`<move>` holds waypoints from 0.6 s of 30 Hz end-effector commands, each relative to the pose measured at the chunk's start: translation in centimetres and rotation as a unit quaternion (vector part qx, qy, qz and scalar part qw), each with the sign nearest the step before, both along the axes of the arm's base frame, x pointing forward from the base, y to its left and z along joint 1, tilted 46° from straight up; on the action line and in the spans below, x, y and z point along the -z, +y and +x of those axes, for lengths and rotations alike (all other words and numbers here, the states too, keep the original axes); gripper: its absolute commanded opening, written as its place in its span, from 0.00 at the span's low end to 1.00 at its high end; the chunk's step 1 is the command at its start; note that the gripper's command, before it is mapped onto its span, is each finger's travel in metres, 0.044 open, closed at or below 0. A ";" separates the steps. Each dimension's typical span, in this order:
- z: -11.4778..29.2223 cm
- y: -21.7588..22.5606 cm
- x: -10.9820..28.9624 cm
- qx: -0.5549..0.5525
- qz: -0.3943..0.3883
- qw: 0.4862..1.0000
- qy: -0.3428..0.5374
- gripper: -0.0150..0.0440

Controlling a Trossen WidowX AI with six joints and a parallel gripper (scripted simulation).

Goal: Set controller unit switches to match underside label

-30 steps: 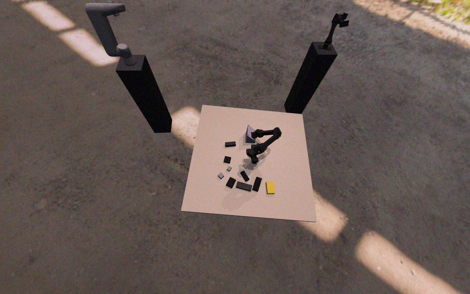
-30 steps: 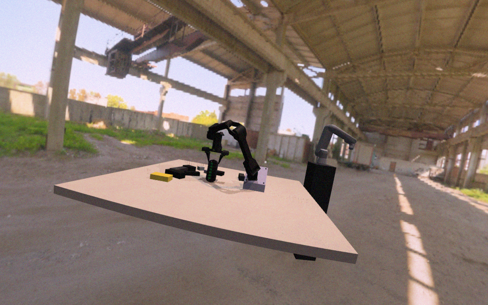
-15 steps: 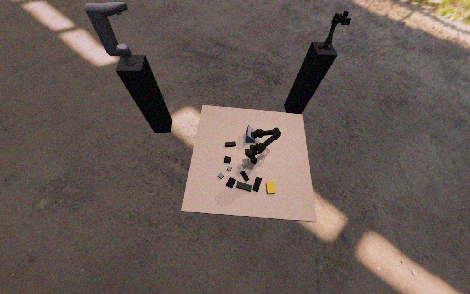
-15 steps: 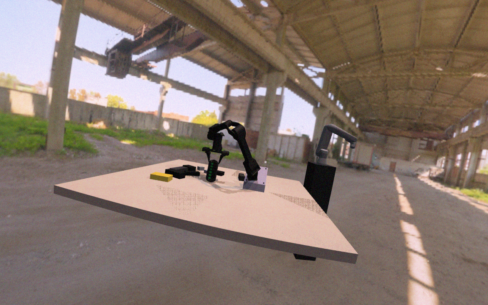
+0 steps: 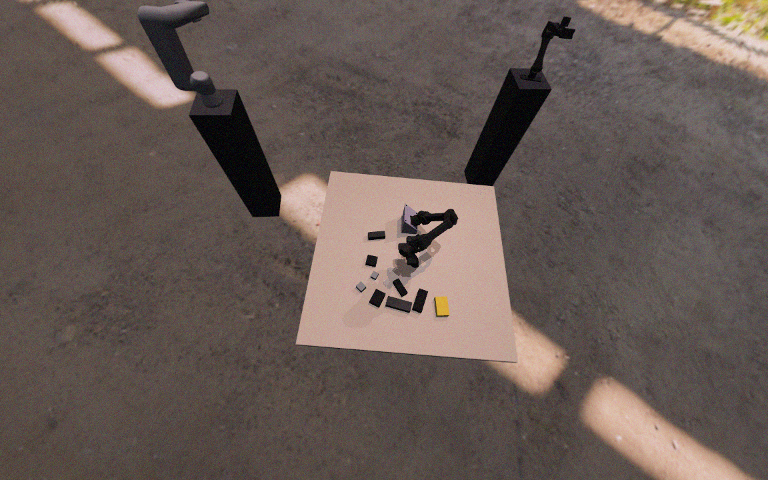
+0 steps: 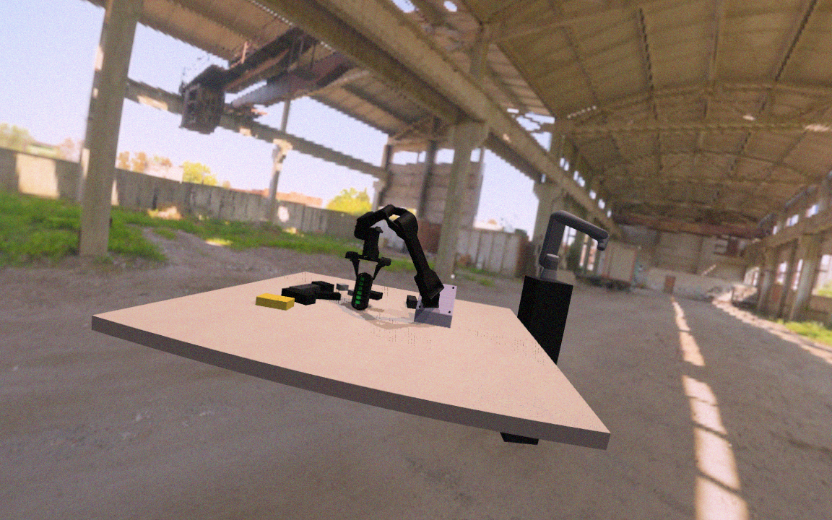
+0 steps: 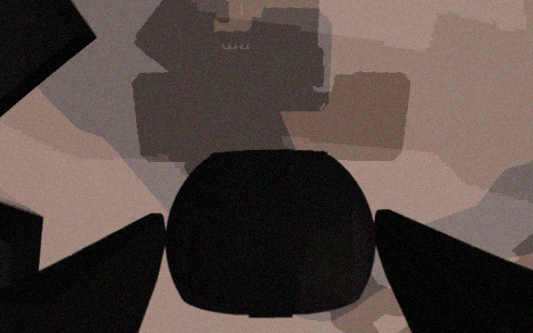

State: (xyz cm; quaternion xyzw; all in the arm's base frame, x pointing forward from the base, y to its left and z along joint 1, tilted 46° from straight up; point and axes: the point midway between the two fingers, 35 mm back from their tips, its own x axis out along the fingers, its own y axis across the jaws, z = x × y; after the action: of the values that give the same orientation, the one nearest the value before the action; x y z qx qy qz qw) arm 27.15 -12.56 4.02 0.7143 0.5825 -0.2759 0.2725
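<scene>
Controller unit [image 6: 360, 290] upright between gripper [image 6: 363, 279] fingers, seemingly above bench [image 6: 406, 362], modules [image 6: 308, 292] behind

High overhead, low side, wrist close-up.

Dark unit [image 6: 360, 290], green switch ends
</scene>
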 end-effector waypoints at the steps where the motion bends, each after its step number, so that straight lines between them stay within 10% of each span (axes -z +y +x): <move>1: 0.1 0.3 0.7 -0.008 0.003 1.000 0.004 0.83; 18: 0.1 -0.3 1.9 -0.008 0.003 1.000 0.004 0.83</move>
State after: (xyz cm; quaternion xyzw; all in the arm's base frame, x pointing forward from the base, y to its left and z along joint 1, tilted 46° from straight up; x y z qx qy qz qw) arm 27.12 -13.21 2.70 0.7143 0.5818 -0.2768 0.2733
